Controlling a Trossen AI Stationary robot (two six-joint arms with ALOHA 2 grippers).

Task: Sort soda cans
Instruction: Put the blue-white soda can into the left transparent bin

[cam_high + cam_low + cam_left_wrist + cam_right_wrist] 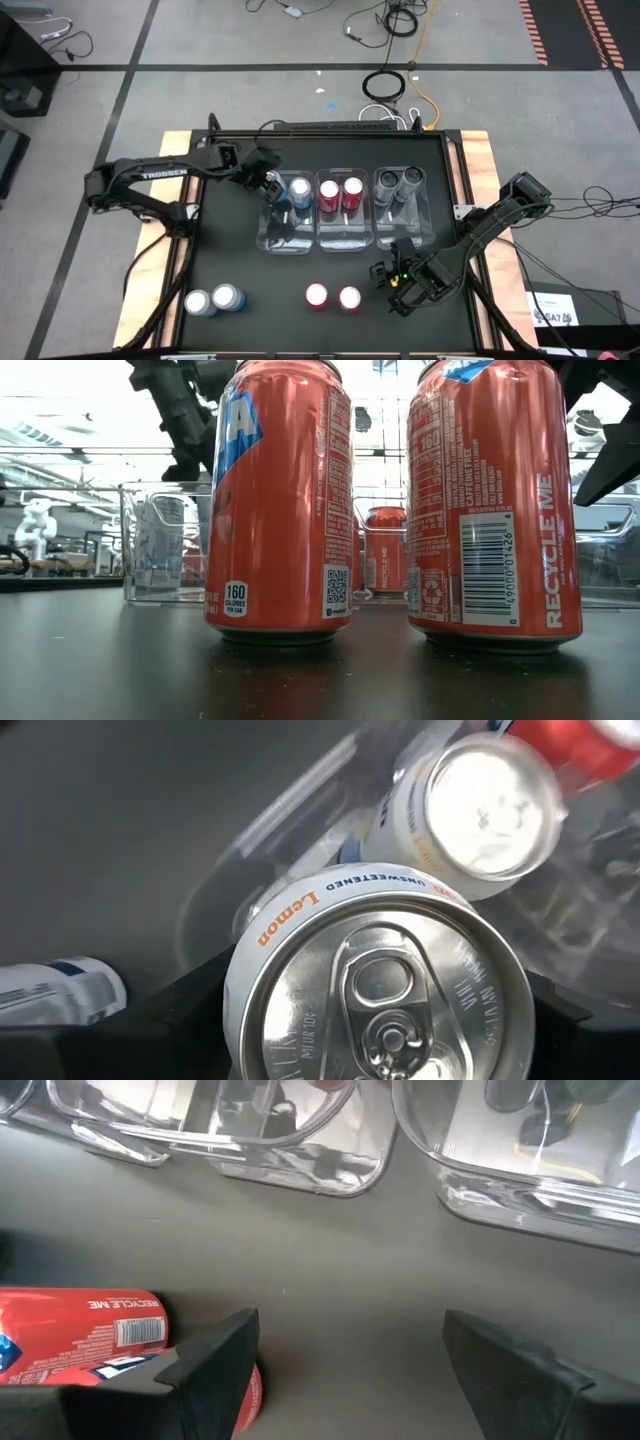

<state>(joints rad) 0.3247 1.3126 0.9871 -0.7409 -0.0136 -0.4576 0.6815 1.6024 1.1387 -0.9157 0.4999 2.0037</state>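
Three clear bins stand in a row mid-table. The left bin (285,240) holds a light blue soda can (300,190), the middle bin two red cans (340,192), the right bin two dark grey cans (398,183). My left gripper (275,190) is over the left bin, shut on a pale blue-and-white can (380,990). Two light blue cans (212,300) and two red cans (332,297) stand upright on the table near the front edge. My right gripper (350,1350) is open just right of the red cans, with nothing between its fingers. My left gripper pinches the can's side wall (240,1000) between its two fingers, one on each side just below the top rim. The fingers come from above, slanting down. The can sits upright with its silvery top (385,990) up. Whether its bottom rests on the bin's floor I cannot tell.
In the right wrist view a red can (80,1330) stands beside one finger, and the bins' near walls (300,1175) lie ahead. The two front red cans (278,510) fill the low view. Bare black table lies between the bins and the front cans.
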